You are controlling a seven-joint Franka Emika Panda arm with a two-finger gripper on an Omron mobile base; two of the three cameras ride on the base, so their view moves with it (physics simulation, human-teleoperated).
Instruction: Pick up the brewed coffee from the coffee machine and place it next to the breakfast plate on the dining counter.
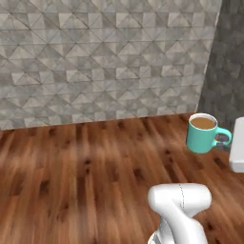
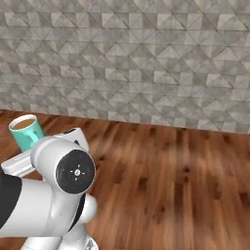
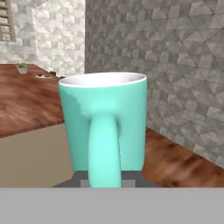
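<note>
The brewed coffee is a teal mug [image 1: 203, 136] with brown coffee at its rim, held upright above a wood-grain floor. My gripper [image 1: 224, 139] is shut on the mug's handle from the right. In the hand view the mug [image 3: 105, 122] stands close up with its handle facing the camera, and my gripper [image 3: 106, 183] clamps the handle's lower end. The mug [image 2: 27, 131] also peeks out at the left of the right base view, behind my arm. Far off, the dining counter [image 3: 26, 100] carries a tiny breakfast plate [image 3: 43, 76]. The coffee machine is out of view.
A grey tiled wall [image 1: 105, 62] closes the back of the wood floor, and a darker stone wall [image 1: 224, 62] stands behind the mug. A small potted plant [image 3: 22, 68] sits on the dining counter beyond the plate. The counter's beige side lies below.
</note>
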